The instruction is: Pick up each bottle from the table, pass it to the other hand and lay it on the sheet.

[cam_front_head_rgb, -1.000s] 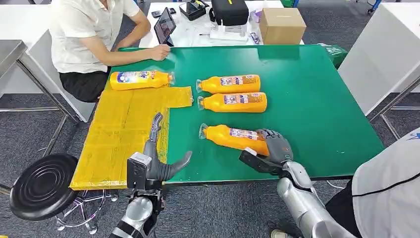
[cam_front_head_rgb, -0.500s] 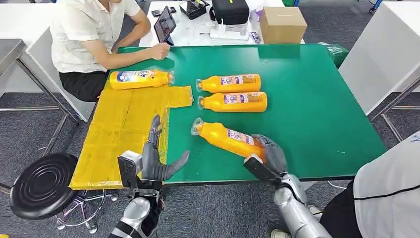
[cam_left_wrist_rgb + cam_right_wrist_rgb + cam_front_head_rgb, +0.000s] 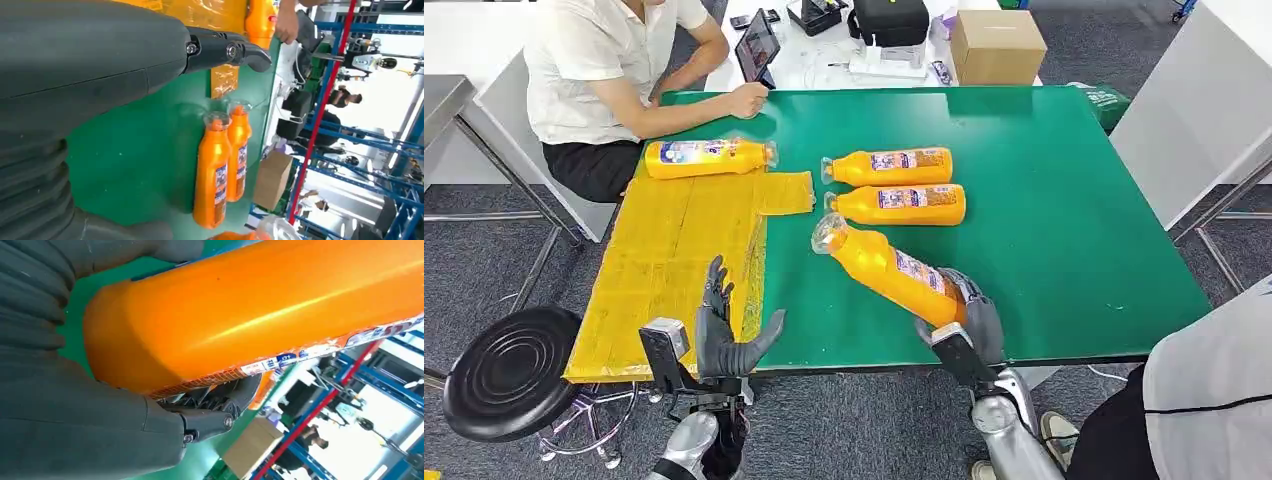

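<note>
My right hand (image 3: 965, 318) grips the base of an orange bottle (image 3: 887, 266) near the table's front edge; the bottle is tilted, its clear cap raised toward the left. In the right wrist view the bottle (image 3: 260, 305) sits in the fingers (image 3: 215, 405). My left hand (image 3: 724, 330) is open above the front edge of the yellow sheet (image 3: 679, 250), fingers spread. Two more orange bottles (image 3: 889, 167) (image 3: 896, 204) lie side by side mid-table, also seen as a pair of bottles (image 3: 222, 165) in the left wrist view. A yellow bottle (image 3: 709, 158) lies at the sheet's far end.
A person in a white shirt (image 3: 614, 60) sits at the table's far left corner, one hand (image 3: 749, 102) on the green table (image 3: 1064, 220). A black stool (image 3: 509, 372) stands at the front left. A cardboard box (image 3: 994, 47) and a black bag are behind the table.
My right hand has lifted the bottle off the table and tipped its cap end up and to the left. My left hand has drawn back toward the front edge.
</note>
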Motion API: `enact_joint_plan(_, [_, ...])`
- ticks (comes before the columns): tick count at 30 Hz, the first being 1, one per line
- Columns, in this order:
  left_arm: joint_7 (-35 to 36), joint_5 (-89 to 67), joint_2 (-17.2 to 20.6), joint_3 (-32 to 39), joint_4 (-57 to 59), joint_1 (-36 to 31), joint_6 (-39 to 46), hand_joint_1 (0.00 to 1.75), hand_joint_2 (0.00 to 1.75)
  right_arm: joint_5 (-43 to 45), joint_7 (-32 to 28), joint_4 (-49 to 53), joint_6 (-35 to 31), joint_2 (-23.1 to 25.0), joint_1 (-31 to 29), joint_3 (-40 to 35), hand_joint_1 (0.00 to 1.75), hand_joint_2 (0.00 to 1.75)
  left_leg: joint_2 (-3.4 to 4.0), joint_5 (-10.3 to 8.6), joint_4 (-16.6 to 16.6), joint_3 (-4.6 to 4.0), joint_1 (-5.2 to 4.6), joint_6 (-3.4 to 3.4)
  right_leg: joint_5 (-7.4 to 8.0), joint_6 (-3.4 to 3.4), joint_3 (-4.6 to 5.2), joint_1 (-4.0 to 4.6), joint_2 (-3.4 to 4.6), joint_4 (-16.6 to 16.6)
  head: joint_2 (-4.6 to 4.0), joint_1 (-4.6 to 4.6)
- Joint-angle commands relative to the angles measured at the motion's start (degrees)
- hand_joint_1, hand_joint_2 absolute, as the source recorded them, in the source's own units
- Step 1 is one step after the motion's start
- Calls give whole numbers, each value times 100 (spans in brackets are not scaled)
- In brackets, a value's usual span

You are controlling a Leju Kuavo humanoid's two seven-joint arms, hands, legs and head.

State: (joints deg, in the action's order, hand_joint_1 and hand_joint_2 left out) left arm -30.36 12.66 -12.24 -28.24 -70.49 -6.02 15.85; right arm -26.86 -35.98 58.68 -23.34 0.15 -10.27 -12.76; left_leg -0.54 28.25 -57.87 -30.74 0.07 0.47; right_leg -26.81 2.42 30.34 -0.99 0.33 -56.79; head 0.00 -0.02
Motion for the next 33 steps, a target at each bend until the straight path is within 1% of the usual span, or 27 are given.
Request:
enact_joint_plan(1, [581, 673, 246, -161, -162, 41, -935, 0, 175, 69, -74, 431, 193, 122, 40, -133, 175, 175, 9, -4, -2, -7, 2, -5, 6, -10, 9, 3, 3, -2, 0, 0])
enact_joint_plan(3, [589, 915, 249, -190, -133, 59, -1204, 0, 175, 109, -79, 466, 263, 189, 38, -245, 175, 175, 17, -5, 1, -4, 5, -7, 9, -14, 9, 7, 10, 1, 0, 0])
enact_joint_plan(4, [593, 1053, 256, -224, -131, 56, -1368, 0, 175, 166, -103, 496, 345, 242, 41, -341, 171, 175, 18, -2, 1, -1, 2, -5, 6, -11, 7, 4, 12, -1, 0, 0])
enact_joint_plan(5, [657, 1157, 264, -247, -125, 50, -1473, 0, 175, 177, -107, 504, 389, 283, 41, -431, 175, 175, 26, -4, 1, -6, 6, -8, 11, -15, 13, 9, 17, 1, 0, 0])
enact_joint_plan(6, [785, 1406, 269, -255, -124, 52, -1695, 0, 175, 205, -115, 503, 454, 316, 45, -547, 173, 175, 22, -1, -1, -4, 5, -6, 6, -12, 10, 7, 15, -2, 0, 0])
enact_joint_plan(12, [841, 1510, 289, -279, -130, 40, -1769, 0, 175, 252, -123, 476, 453, 323, 27, -628, 173, 175, 9, -3, 2, -2, 1, -3, 3, -6, 5, 3, 4, 0, 0, 0])
enact_joint_plan(13, [947, 1712, 283, -270, -127, 52, -1935, 0, 175, 279, -140, 466, 496, 310, 19, -672, 173, 175, 10, -5, 0, -5, 4, -4, 7, -11, 7, 7, 2, 2, 0, 0])
enact_joint_plan(14, [1117, 2096, 303, -301, -146, 71, -2272, 0, 175, 318, -195, 445, 571, 333, 10, -772, 173, 175, 13, -8, 1, -7, 6, -5, 11, -13, 9, 9, 4, 4, 0, 0])
enact_joint_plan(17, [958, 1847, 334, -507, -231, 32, -2184, 0, 175, 394, -240, 411, 586, 477, 30, -949, 175, 175, 17, -3, 1, -3, 3, -4, 6, -9, 8, 4, 11, 0, 0, 0])
enact_joint_plan(19, [700, 1333, 292, -636, -138, -112, -1706, 0, 175, 442, -232, 326, 553, 508, 2, -1089, 175, 175, 12, -4, -1, -7, 6, -6, 6, -11, 9, 7, 6, 0, 0, 2])
enact_joint_plan(22, [767, 1625, 241, -622, -110, -188, -1853, 0, 175, 467, -188, -4, 591, 550, -125, -1216, 175, 175, 8, -5, 0, -6, 5, -6, 6, -12, 8, 6, 1, 0, 0, 0])
enact_joint_plan(24, [764, 1813, 272, -649, -223, -177, -2044, 0, 175, 467, -269, -318, 588, 595, -222, -1310, 175, 175, 7, -4, 1, -3, 3, -4, 4, -8, 5, 4, 2, 0, 0, 0])
enact_joint_plan(27, [764, 1813, 279, -648, -237, -175, -2045, 0, 175, 464, -283, -328, 571, 614, -209, -1319, 175, 175, 11, -2, 2, 0, 1, -3, 3, -6, 3, 3, 6, 0, 0, 0])
enact_joint_plan(30, [841, 2098, 279, -605, -271, -150, -2254, 0, 175, 474, -297, -513, 626, 651, -265, -1431, 175, 175, 7, -3, 2, -1, 2, -3, 4, -7, 3, 4, 3, 1, 0, 2])
enact_joint_plan(31, [835, 2116, 285, -605, -268, -167, -2265, 0, 175, 475, -303, -567, 658, 683, -260, -1478, 175, 175, 16, -4, 1, -3, 6, -4, 9, -10, 6, 8, 9, 3, 0, 0])
enact_joint_plan(33, [759, 2050, 283, -616, -258, -190, -2208, 0, 175, 462, -333, -685, 668, 708, -295, -1550, 175, 175, 10, -3, 3, 0, 2, -3, 4, -6, 3, 3, 5, 1, 0, 0])
